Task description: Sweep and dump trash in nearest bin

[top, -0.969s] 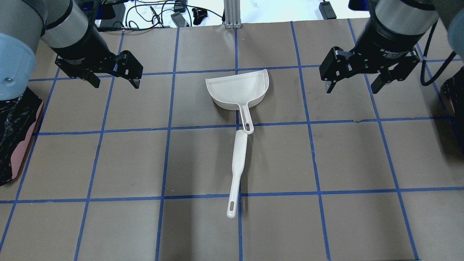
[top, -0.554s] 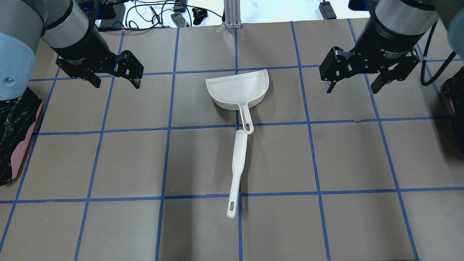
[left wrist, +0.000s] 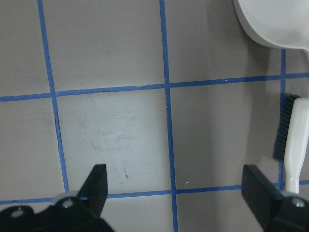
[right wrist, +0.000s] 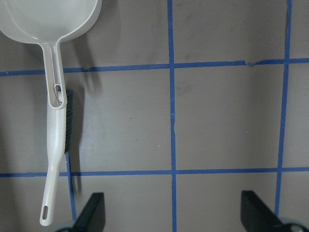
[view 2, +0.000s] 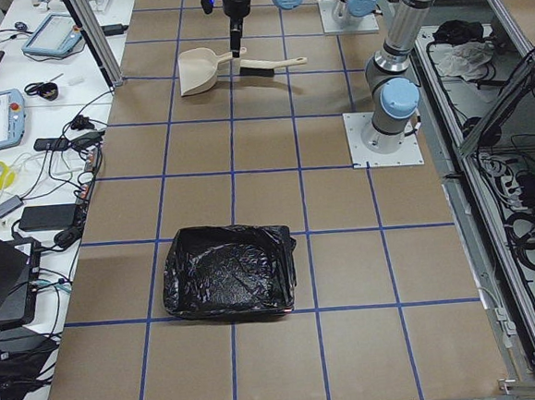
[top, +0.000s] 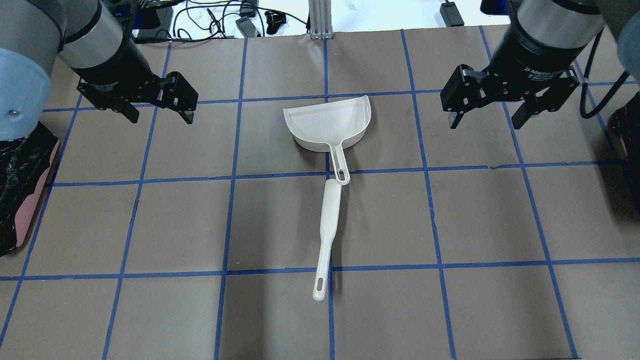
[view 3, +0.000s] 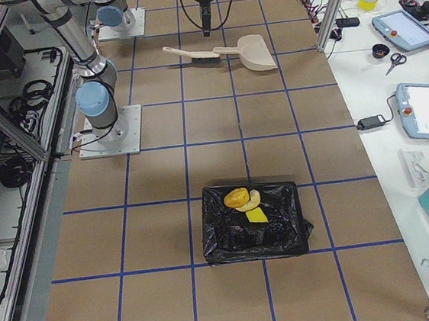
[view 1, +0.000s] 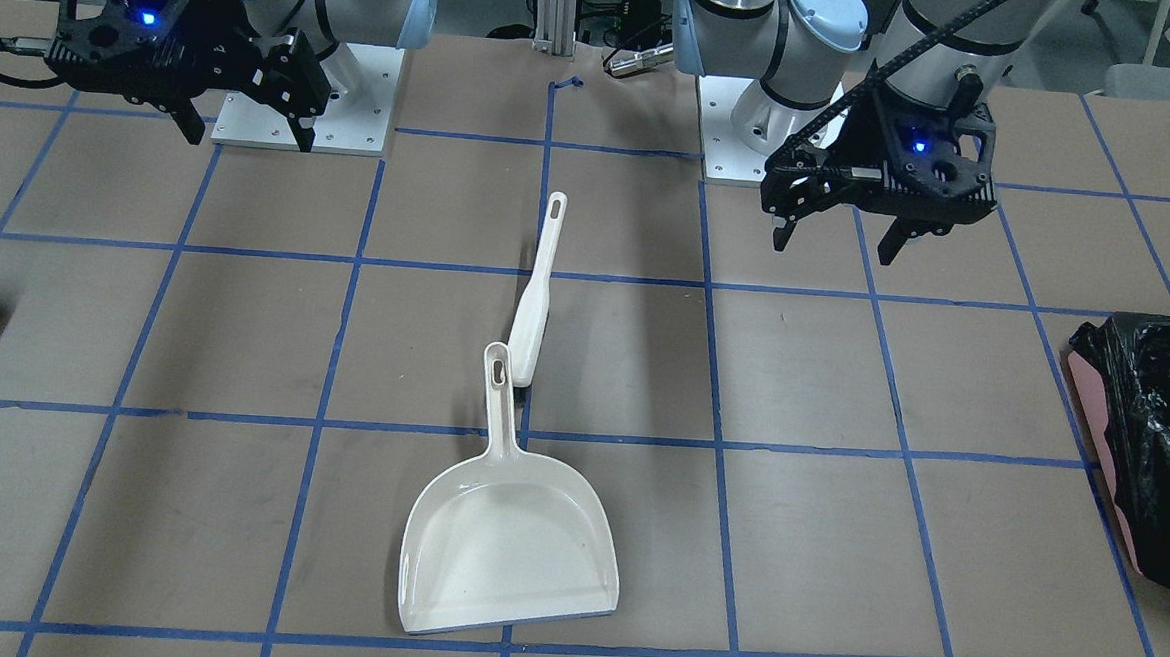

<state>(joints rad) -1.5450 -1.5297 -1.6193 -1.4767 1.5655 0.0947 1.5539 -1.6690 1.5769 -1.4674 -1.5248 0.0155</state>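
The trash, an orange-brown ball, a croissant piece and a yellow wedge, lies inside the black bin in the exterior right view. Only a dark corner of that bin shows overhead. The white dustpan and white brush lie empty at the table's middle, the dustpan's handle to the brush's bristle end. My left gripper hangs open and empty above the table, left of the dustpan. My right gripper hangs open and empty to its right. Both wrist views show bare table between the fingers.
A pink bin lined with a crinkly black bag stands at the table's left edge and looks empty in the exterior left view. Cables and devices lie beyond the far edge. Blue tape lines grid the brown table.
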